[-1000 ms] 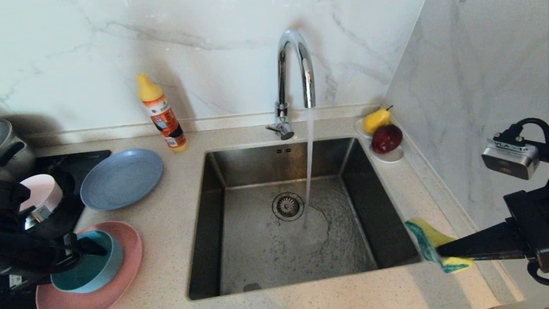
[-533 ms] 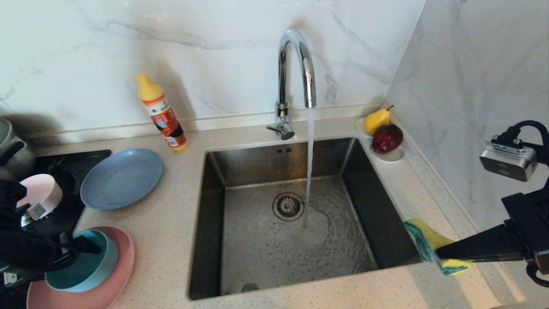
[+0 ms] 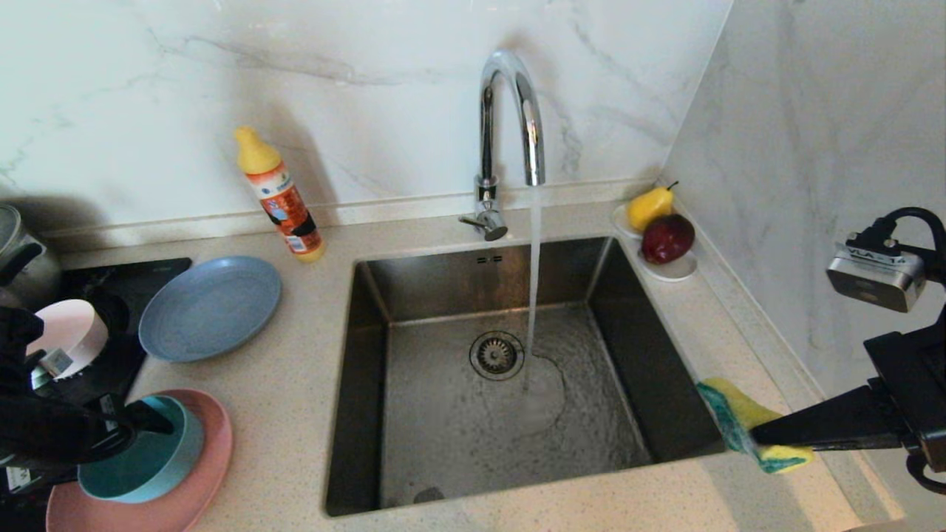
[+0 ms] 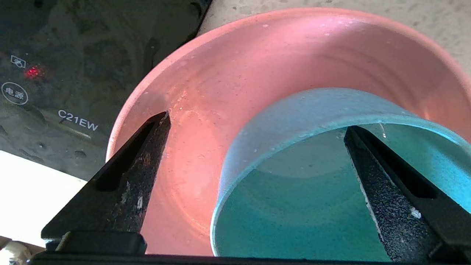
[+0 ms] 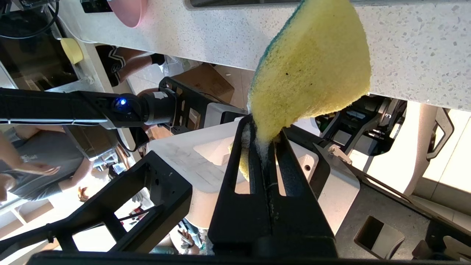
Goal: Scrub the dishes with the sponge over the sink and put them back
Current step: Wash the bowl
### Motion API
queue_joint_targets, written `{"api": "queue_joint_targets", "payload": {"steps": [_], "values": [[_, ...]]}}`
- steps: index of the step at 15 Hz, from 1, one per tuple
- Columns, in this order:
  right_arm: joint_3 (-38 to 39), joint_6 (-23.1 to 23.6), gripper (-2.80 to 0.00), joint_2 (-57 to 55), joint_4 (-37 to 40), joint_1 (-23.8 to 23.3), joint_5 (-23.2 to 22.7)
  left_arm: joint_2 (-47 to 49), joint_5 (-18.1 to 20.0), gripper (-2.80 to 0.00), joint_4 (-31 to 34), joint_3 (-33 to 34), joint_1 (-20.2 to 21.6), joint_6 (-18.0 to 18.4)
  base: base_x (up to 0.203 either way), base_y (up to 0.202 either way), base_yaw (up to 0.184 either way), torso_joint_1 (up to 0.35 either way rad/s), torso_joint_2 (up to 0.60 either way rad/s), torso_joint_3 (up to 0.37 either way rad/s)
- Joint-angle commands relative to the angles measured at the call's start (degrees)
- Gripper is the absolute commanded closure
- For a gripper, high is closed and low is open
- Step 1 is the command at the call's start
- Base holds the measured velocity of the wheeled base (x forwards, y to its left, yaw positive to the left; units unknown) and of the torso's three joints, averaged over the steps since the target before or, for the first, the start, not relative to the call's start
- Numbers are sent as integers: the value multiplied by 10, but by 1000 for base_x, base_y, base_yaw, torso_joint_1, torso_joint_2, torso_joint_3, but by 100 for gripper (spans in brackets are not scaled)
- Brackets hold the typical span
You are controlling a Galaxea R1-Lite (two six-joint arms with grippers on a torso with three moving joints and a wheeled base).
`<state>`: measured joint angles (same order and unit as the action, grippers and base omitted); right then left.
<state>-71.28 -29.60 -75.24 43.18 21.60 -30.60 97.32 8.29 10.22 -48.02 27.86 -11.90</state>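
The teal bowl (image 3: 159, 462) stands on the salmon-pink plate (image 3: 207, 465) at the counter's near left. My left gripper (image 3: 140, 427) is open astride the bowl's wall (image 4: 279, 121), with one finger (image 4: 386, 191) inside the bowl and the other finger (image 4: 140, 173) outside it over the plate (image 4: 228, 73). Behind them lie the grey-blue plate (image 3: 211, 307) and the pale pink bowl (image 3: 70, 332). My right gripper (image 3: 761, 436) is shut on the bent yellow-and-green sponge (image 3: 735, 417) by the sink's (image 3: 369, 369) near right corner. The right wrist view shows the sponge (image 5: 312, 70) pinched between the fingers (image 5: 263, 130).
Water runs from the chrome tap (image 3: 510, 118) into the basin beside the drain (image 3: 495, 355). An orange bottle (image 3: 279, 196) stands at the back wall. A white dish with fruit (image 3: 665, 236) sits at the far right corner. A steel pot (image 3: 18, 251) and black hob (image 3: 126, 292) are at left.
The teal bowl and the salmon-pink plate have slid a little to the left together with my left gripper. The right arm and sponge have stayed still.
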Motion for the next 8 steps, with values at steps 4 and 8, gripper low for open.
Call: {"api": "queue_joint_targets", "payload": {"steps": [4, 8], "values": [[-8, -1, 0, -2, 2, 0, -2, 2, 1, -280, 6, -4, 0, -2, 0, 0, 0, 0, 0, 0], [-8, -2, 0, -2, 2, 0, -2, 8, 2, -280, 6, 0, 0, -7, 0, 0, 0, 0, 0, 0]]}}
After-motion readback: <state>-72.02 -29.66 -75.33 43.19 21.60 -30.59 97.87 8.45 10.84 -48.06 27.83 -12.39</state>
